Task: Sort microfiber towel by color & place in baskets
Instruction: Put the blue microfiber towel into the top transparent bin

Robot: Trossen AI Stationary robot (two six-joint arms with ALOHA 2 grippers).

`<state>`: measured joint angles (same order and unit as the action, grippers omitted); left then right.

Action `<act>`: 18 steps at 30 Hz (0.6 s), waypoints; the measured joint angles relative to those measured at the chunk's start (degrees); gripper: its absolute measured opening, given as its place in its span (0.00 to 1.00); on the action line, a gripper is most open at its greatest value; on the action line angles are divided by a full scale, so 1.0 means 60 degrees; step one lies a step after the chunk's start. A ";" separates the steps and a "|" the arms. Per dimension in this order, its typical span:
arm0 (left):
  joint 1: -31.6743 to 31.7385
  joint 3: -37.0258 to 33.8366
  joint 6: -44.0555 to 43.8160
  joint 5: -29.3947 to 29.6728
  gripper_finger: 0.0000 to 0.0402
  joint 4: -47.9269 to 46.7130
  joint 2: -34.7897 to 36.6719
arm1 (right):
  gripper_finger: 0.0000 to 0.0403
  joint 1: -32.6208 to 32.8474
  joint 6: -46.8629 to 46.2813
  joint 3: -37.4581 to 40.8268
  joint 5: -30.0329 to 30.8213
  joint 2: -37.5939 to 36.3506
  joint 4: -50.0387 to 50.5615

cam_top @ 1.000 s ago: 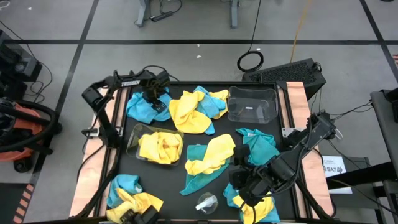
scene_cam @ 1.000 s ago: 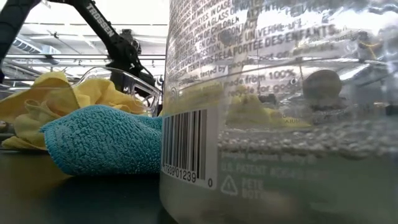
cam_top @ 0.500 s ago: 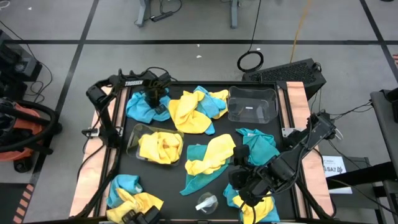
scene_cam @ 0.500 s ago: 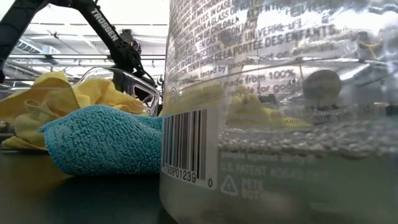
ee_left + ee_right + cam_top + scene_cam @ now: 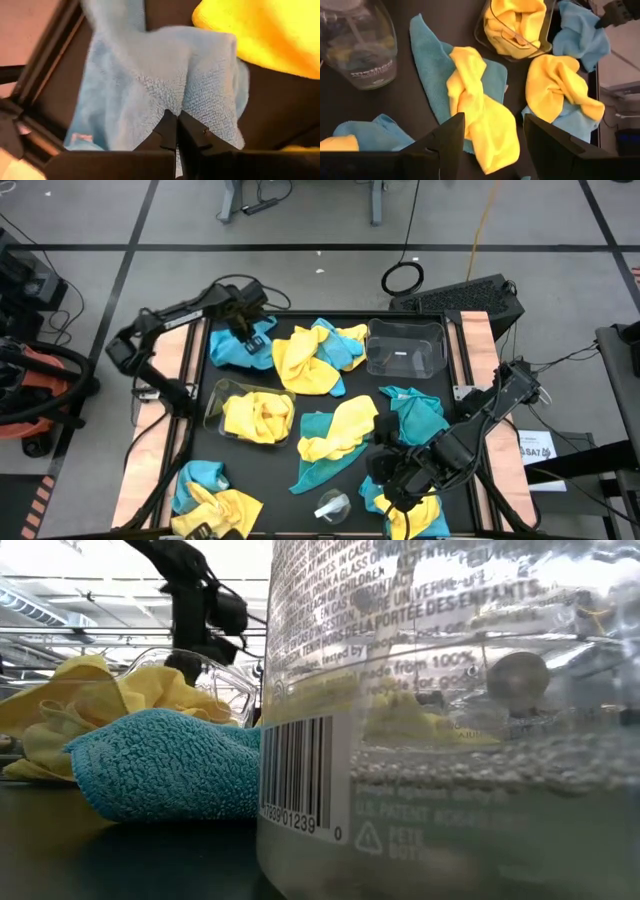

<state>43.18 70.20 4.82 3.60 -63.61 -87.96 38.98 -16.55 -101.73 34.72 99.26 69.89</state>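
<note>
Yellow and teal microfiber towels lie scattered over the black table. My left gripper (image 5: 243, 328) is at the far left, shut on a teal towel (image 5: 238, 348). One clear basket (image 5: 212, 408) holds a yellow towel (image 5: 258, 416). The other basket (image 5: 406, 346) stands at the far right with no towel in it. My right gripper (image 5: 492, 145) hovers open at the near right, over a yellow towel (image 5: 480, 115) that lies across a teal one (image 5: 427, 55). My left gripper pinches a raised fold (image 5: 175, 102) near the middle of the teal towel between its two fingers, coming from above and pointing down. The cloth falls away from the fingertips on both sides and drapes slack toward the table's far left corner.
A clear plastic bottle stands at the near edge and fills most of the low view (image 5: 450, 720). More teal and yellow towels (image 5: 318, 355) are heaped at the far middle and at the near left (image 5: 210, 495). Raised wooden strips (image 5: 483, 350) border the table.
My left gripper has shut on the teal towel at the far left and risen, drawing the cloth's middle up into a peak, while its arm has swung toward the table's left edge. The towel is bunched tighter than before.
</note>
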 joint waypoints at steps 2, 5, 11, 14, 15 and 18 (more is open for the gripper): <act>-0.0029 0.0054 -0.0003 0.0003 0.00 -0.0158 0.0336 | 0.49 -0.0007 0.0148 0.0000 0.0033 0.0000 -0.0171; -0.0216 0.0187 -0.0014 -0.0006 0.00 -0.0234 0.0871 | 0.49 -0.0092 0.0404 0.0000 0.0306 0.0000 -0.0497; -0.0720 0.0681 -0.0184 -0.0019 0.00 -0.0251 0.1896 | 0.49 -0.0634 0.1111 -0.0004 0.0550 -0.0004 -0.0987; -0.0926 0.1026 -0.0252 -0.0024 0.00 -0.0259 0.2338 | 0.49 -0.0998 0.1490 -0.0004 0.0550 -0.0004 -0.1189; -0.0971 0.1122 -0.0257 -0.0023 0.00 -0.0300 0.2466 | 0.49 -0.1119 0.1611 -0.0004 0.0547 -0.0004 -0.1226; -0.1075 0.1336 -0.0425 0.0074 0.00 -0.0335 0.2781 | 0.49 -0.1468 0.1973 -0.0004 0.0486 -0.0004 -0.1478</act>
<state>36.73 78.21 2.27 4.04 -65.62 -71.27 30.17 -4.71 -101.75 37.64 99.24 61.03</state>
